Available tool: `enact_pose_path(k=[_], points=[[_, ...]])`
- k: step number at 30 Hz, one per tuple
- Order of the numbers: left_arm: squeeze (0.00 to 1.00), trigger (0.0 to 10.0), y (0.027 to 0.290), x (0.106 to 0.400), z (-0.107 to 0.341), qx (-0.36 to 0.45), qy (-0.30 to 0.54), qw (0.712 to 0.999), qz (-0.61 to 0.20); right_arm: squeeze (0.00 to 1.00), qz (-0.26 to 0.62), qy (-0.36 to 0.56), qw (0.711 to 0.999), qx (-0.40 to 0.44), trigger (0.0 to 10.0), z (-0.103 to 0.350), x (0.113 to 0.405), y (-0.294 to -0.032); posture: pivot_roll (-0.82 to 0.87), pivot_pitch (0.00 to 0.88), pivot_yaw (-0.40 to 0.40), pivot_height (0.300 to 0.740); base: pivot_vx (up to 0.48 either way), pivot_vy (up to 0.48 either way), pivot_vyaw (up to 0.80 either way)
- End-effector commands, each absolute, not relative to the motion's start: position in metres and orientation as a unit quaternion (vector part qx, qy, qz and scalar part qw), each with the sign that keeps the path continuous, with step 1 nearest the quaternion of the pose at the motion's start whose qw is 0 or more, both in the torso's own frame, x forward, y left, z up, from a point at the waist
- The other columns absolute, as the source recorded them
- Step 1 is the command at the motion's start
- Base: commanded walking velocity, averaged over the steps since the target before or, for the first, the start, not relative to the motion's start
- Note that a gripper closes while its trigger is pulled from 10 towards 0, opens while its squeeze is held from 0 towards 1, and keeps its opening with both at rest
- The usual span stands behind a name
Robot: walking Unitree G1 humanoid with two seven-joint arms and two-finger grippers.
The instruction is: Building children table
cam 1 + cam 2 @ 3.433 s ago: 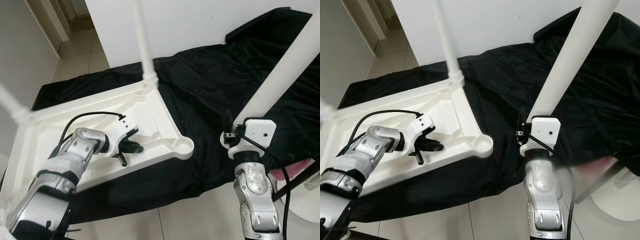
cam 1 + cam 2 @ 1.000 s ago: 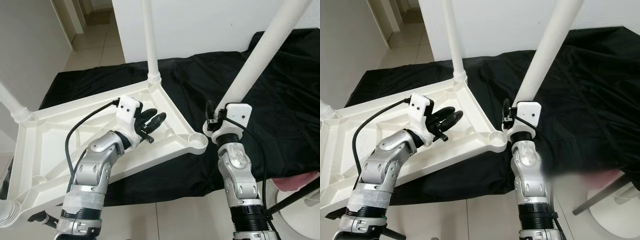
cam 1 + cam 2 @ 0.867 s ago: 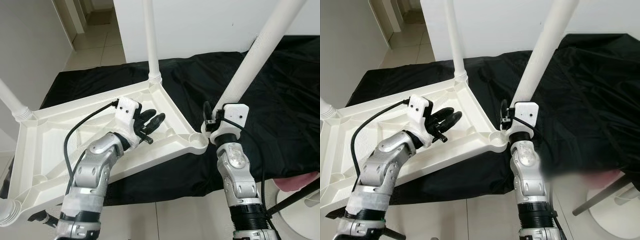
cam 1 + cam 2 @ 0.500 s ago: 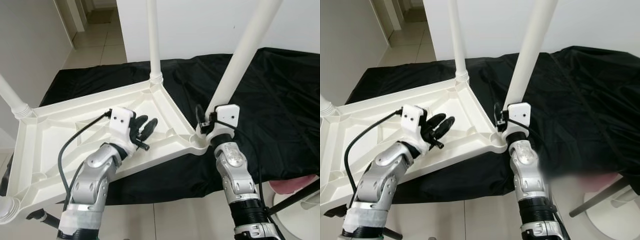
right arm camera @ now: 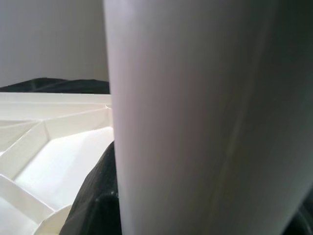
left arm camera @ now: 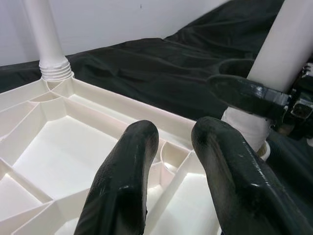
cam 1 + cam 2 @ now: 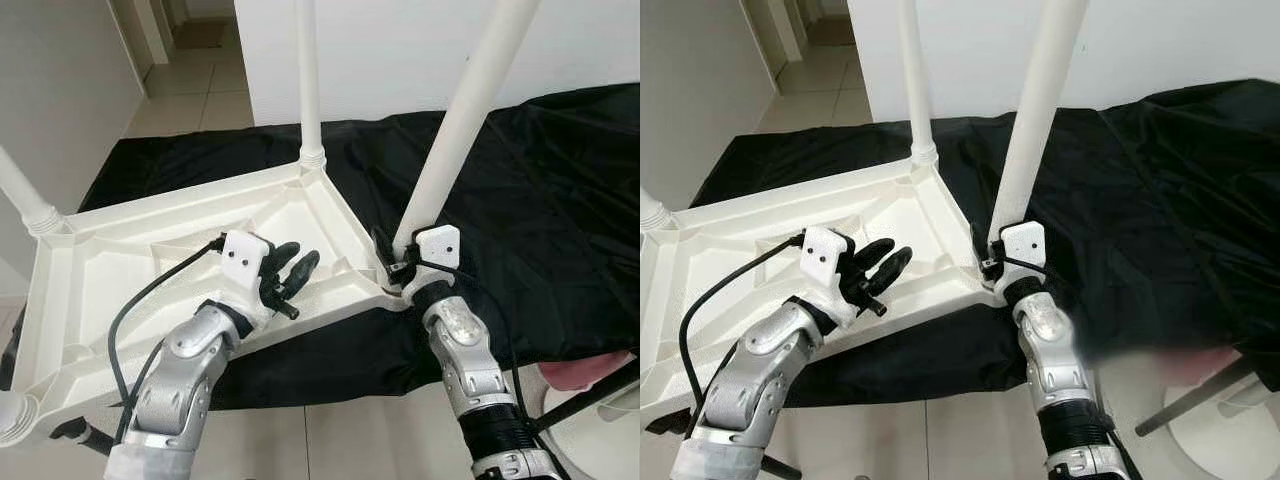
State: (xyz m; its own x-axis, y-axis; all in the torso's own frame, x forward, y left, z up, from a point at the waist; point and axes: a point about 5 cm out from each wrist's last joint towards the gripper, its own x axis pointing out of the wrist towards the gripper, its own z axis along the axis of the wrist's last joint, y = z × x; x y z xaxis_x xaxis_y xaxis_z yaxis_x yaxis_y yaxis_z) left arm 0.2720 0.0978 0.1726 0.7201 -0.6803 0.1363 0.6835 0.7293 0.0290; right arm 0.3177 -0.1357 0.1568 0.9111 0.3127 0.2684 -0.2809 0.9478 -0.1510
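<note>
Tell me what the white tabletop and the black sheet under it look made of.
Tabletop: likely moulded plastic, smooth with a slight sheen, with cast ribs and corner sockets. Black sheet: thin synthetic fabric or plastic film, slightly glossy with sharp creases; which one is unclear.

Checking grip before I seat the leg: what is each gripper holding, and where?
The right gripper holds the white table leg near its lower end, at the tabletop's corner socket. The left gripper is open, holding nothing.
</note>
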Motion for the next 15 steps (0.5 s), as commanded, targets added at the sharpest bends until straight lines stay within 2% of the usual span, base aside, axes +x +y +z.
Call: enact_pose_path(k=[1,15], points=[[0.00,10.0,0.095,0.266,0.169,0.008,-0.064,0.908,-0.414,0.00,0.169,-0.136,0.974,-0.062,10.0,0.149,0.315,-0.133,0.01,0.029,0.067,0.740,0.000,0.000,0.00],[0.00,10.0,0.093,0.260,0.164,0.021,-0.052,0.899,-0.435,0.00,0.229,-0.133,0.957,-0.120,10.0,0.139,0.307,-0.134,0.00,0.037,0.080,0.740,0.000,0.000,0.00]])
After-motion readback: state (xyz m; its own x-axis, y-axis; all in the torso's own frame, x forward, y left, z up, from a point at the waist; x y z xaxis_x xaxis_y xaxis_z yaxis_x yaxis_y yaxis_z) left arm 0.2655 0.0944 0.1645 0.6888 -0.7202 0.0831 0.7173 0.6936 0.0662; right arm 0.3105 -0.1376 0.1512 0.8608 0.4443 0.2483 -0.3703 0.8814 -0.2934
